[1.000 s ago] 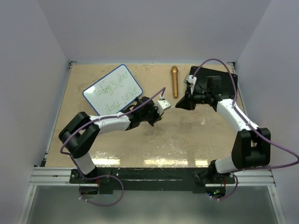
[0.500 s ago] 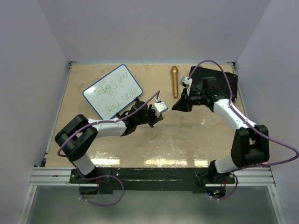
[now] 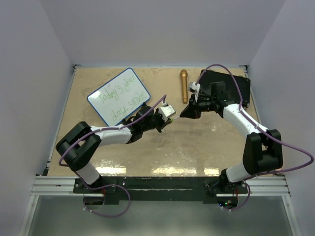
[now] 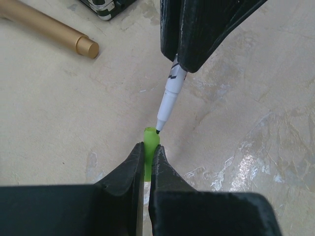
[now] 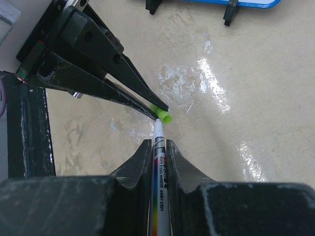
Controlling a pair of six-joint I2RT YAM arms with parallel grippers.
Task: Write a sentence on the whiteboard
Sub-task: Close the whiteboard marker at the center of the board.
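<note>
Two end effectors, both mine, meet tip to tip above the middle of the surface (image 3: 197,147).

Edges and room:
- Pale walls (image 3: 29,73) close the surface on the left, right and far sides. A metal rail (image 3: 162,186) runs along the near edge by my bases.
- Bare surface lies open between my end effectors and the near edge.
- A black case (image 3: 224,83) fills the far right corner. A gold cylinder (image 3: 183,86) lies near it on the left, pointing at the far wall.

Holdings:
- Left end effector (image 3: 172,118): jaws together, clamped on a green cap (image 4: 150,136).
- Right end effector (image 3: 187,113): jaws clamped on a marker (image 5: 160,167). Its tip sits at the mouth of the cap but is not seated inside.

Task item:
- The whiteboard (image 3: 119,96) lies flat and skewed on the far left part of the surface, with green handwriting on it. It is left of and beyond my left end effector, its near right corner close to my left wrist, and well apart from my right end effector.

Change since a second ago:
- My right end effector has come slightly leftward.
- My left elbow has swung toward the near left.
- The gap between marker and cap has closed.
- Whiteboard, cylinder and case are unmoved.
</note>
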